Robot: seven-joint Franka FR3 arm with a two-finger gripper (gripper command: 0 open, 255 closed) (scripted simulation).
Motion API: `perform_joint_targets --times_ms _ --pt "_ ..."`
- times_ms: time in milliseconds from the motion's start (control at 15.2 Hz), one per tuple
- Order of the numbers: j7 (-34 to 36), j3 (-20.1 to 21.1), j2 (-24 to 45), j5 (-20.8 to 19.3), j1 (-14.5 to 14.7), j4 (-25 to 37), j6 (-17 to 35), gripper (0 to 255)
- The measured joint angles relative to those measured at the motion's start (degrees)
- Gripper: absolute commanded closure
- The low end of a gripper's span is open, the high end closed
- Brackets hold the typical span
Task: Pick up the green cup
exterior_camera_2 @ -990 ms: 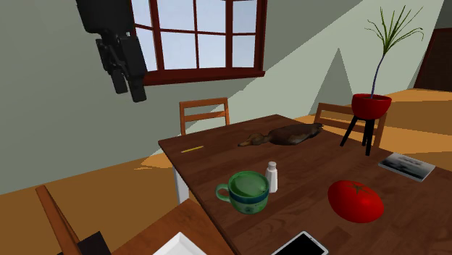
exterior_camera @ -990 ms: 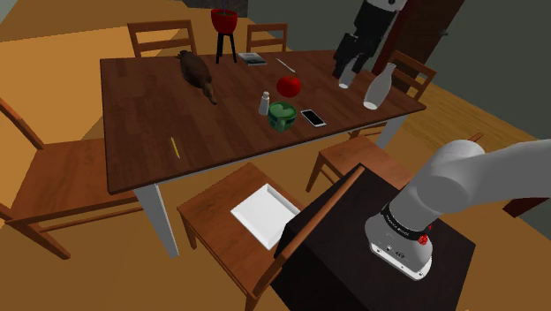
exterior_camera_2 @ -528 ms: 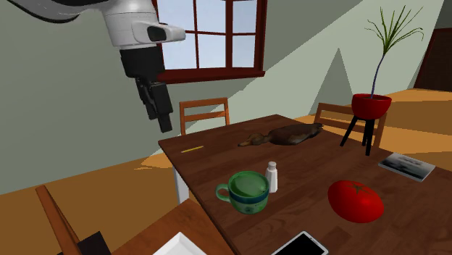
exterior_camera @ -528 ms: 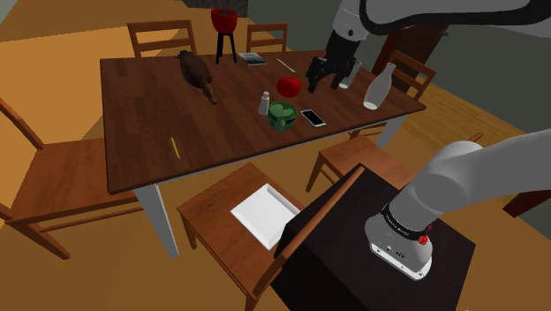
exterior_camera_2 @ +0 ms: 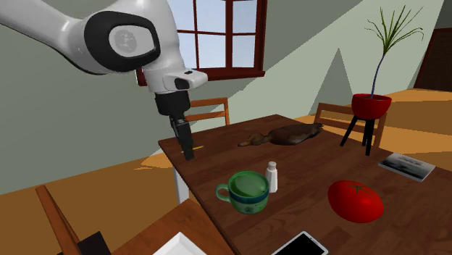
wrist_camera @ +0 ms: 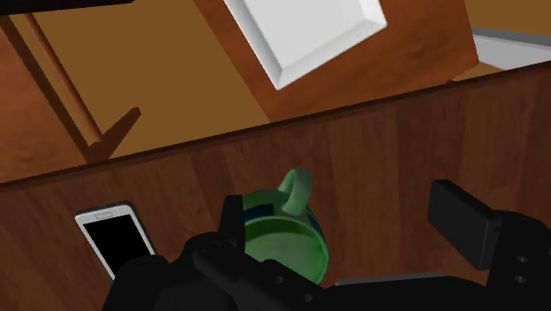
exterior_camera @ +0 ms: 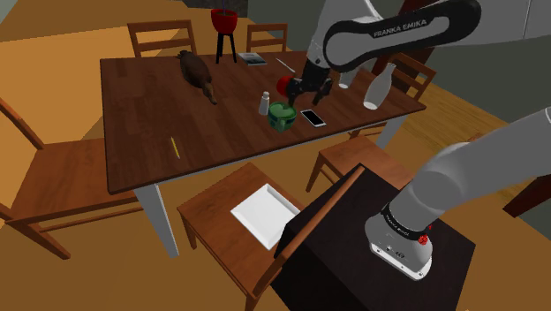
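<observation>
Green cup, red tomato, black claw

Phone, tomato and shaker on table; white tray on chair.

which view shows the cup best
Second exterior view: the cup shows whole, rim and handle, nothing in front. The shoulder view has it small; in the wrist view the tool hides part of it.

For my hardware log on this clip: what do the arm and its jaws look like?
The arm is glossy white-grey with rounded links; one dark band carries white FRANKA EMIKA lettering, and a small red mark sits near its base. The gripper is all black, with blocky jaws.
</observation>
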Motion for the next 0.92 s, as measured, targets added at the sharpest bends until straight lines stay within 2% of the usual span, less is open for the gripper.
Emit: perform_joint_targets --times_ms 330,594,792,924 --pt "9.16 2.3 10.8 -4.23 -3.35 2.13 9.24 0" --pt "17.61 2.96 19.23 -9.64 -5.61 4.48 15.33 0" --pt "24.92 2.38 26.45 -14.99 -6.39 7.69 19.08 0" --pt "27.25 1.95 28.5 -16.7 -6.3 8.37 20.35 0"
